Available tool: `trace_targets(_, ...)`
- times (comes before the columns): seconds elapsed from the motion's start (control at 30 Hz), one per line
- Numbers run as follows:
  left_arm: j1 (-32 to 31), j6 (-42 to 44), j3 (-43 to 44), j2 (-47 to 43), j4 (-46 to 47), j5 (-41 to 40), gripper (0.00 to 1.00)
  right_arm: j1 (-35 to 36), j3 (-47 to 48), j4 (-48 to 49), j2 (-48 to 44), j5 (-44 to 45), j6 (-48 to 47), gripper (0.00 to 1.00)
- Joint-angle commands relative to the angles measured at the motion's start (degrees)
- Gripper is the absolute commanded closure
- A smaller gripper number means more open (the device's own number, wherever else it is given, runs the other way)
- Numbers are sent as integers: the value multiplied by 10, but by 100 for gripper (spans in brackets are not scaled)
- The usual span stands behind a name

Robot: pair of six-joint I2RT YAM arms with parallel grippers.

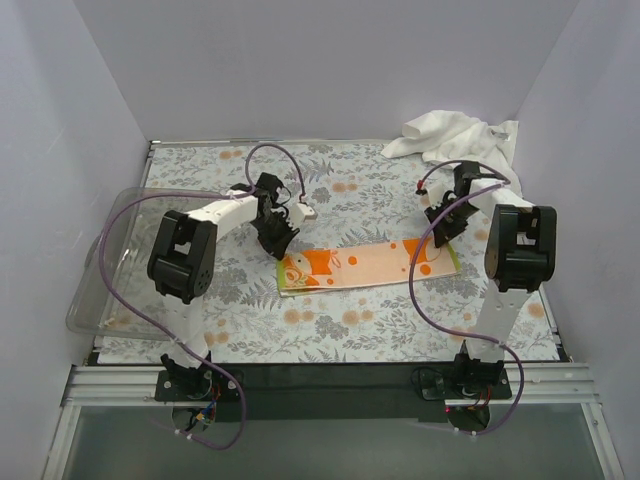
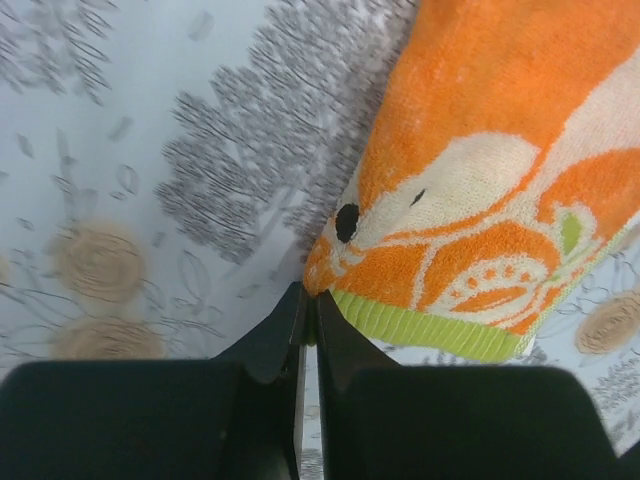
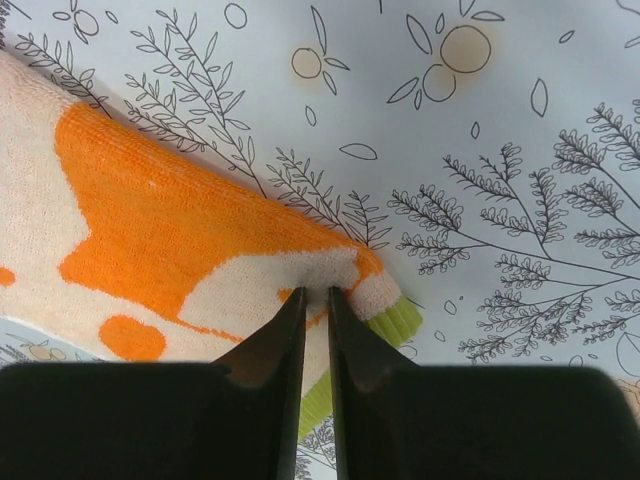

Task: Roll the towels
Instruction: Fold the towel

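In the wrist views the left claw [image 2: 308, 298] is shown clenched on a green-hemmed corner of the printed cloth [image 2: 480, 200], and the right claw [image 3: 317, 295] pinched onto the cloth's opposite end. In the top view alone, the cloth is seen laid flat between both claws and the white towel [image 1: 455, 135] heaped at the far right corner. The fern-patterned surface [image 1: 330, 180] is enclosed by plain pale walls [image 1: 320, 60], and a clear plastic tub [image 1: 110, 260] is set at its left edge.

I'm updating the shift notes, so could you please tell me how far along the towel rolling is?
Done: the printed cloth lies flat as a long strip, apparently folded. In hand: the left fingers and right fingers are pinched shut at its opposite ends; no roll started. Left: rolling it, then the white towel, crumpled at the far right corner.
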Motion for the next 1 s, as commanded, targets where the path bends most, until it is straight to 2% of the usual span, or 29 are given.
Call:
trace_targets(0.0, 7, 31, 64, 52, 40, -41, 100, 2, -40, -14, -1, -7, 4, 83)
trace_targets(0.1, 16, 50, 117, 110, 62, -74, 100, 9, -84, -26, -29, -25, -6, 84)
trace_targets(0.2, 30, 62, 250, 180, 49, -108, 100, 26, -126, -63, -75, -65, -21, 85)
trace_targets(0.23, 40, 62, 292, 228, 37, -113, 100, 30, -135, -81, -85, -74, -30, 85)
trace_targets(0.27, 46, 61, 384, 248, 15, -115, 97, 33, -153, -90, -95, -80, -33, 85)
trace_targets(0.33, 59, 53, 461, 294, -6, -125, 89, 42, -162, -132, -119, -108, -63, 84)
trace_targets(0.37, 62, 52, 518, 299, -17, -124, 75, 46, -161, -155, -123, -122, -78, 83)
trace_targets(0.4, 63, 55, 531, 300, -18, -116, 66, 49, -157, -177, -126, -153, -92, 78)
trace_targets(0.47, 64, 56, 511, 267, -6, -92, 55, 49, -142, -225, -131, -180, -111, 73)
trace_targets(0.53, 63, 48, 462, 230, 11, -47, 54, 44, -109, -231, -133, -198, -105, 71)
trace_targets(0.57, 62, 39, 439, 189, 25, -33, 54, 41, -93, -230, -129, -203, -91, 71)
trace_targets(0.6, 62, 31, 393, 174, 27, -24, 54, 33, -64, -228, -122, -212, -82, 71)
trace_targets(0.7, 55, -10, 327, 121, 30, -9, 57, 28, -11, -206, -76, -195, -27, 71)
trace_targets(0.83, 48, -67, 259, 82, 33, 25, 61, 31, 19, -129, -43, -147, 27, 71)
trace_targets(0.93, 34, -97, 215, 66, 50, 36, 61, 32, 39, -120, -9, -130, 40, 72)
trace_targets(0.97, 30, -136, 205, 66, 68, 25, 64, 35, 46, -120, -2, -127, 41, 72)
